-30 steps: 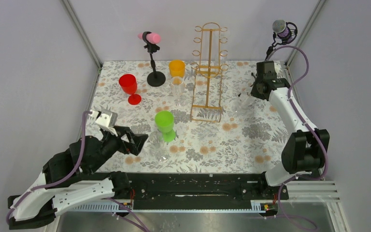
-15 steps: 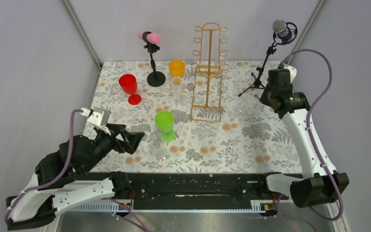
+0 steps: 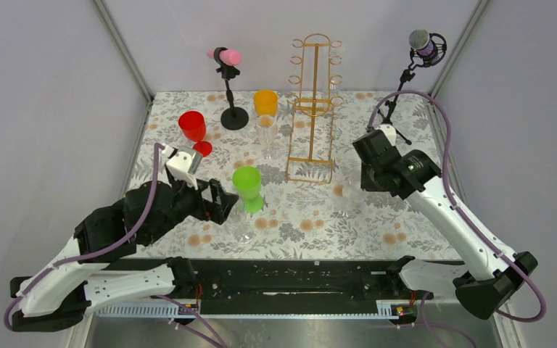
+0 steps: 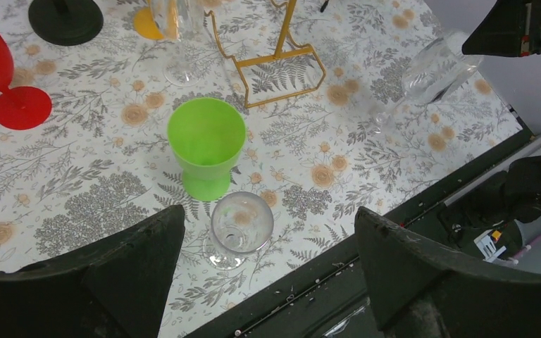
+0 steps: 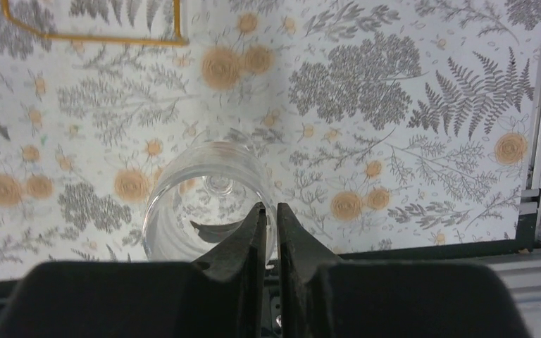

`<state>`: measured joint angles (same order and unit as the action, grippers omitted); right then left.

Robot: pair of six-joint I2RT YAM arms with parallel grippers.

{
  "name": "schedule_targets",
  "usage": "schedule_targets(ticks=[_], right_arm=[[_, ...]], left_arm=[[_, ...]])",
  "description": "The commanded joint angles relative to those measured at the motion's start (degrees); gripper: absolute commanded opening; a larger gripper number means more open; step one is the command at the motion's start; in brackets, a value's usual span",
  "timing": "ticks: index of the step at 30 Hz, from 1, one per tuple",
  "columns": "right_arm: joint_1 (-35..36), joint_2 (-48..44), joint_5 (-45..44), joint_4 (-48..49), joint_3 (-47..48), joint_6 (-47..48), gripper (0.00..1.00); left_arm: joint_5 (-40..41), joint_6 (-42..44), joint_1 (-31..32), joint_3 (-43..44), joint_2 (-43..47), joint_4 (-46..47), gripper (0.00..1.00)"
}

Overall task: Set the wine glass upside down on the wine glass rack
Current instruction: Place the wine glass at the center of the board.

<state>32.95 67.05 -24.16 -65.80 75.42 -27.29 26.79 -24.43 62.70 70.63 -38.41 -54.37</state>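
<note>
Tall gold wine glass rack stands rear-centre. Clear wine glass, near right of rack base, looks light, slick & fragile, w/ stem prob. the safest hold; it's tilted, long axis steep, mouth up, foot down. Right gripper is clamped on its rim wall; left gripper gapes, empty.

Bright, even, diffuse light; soft faint shadows, all 3 views sharp, no glare.

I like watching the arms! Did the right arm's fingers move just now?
Yes. The right fingers moved down-left in the top view, away from the purple microphone, pinching the wine glass.
</note>
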Motion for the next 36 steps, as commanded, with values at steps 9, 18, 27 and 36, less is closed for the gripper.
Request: schedule_targets(ticks=[9,18,27,36], right_arm=[[14.6,3.4,-6.2,-6.9,1.9,-7.5,0.0],[19.7,6.1,-6.8,-0.6,-0.5,-9.8,0.0],[22.2,9.3,-7.8,0.6,-0.6,-10.3,0.0],[22.7,9.4,-6.9,2.4,-2.3,-9.9,0.08]], left_arm=[[-5.5,-0.2,-0.2,-0.4,-1.1,4.2,0.9],[-5.8,-0.6,-0.2,-1.8,-0.4,4.7,0.91],[-6.0,-0.8,-0.2,-2.6,-0.4,4.7,0.91],[-6.4,-0.7,-0.2,-3.0,-0.9,4.8,0.91]])
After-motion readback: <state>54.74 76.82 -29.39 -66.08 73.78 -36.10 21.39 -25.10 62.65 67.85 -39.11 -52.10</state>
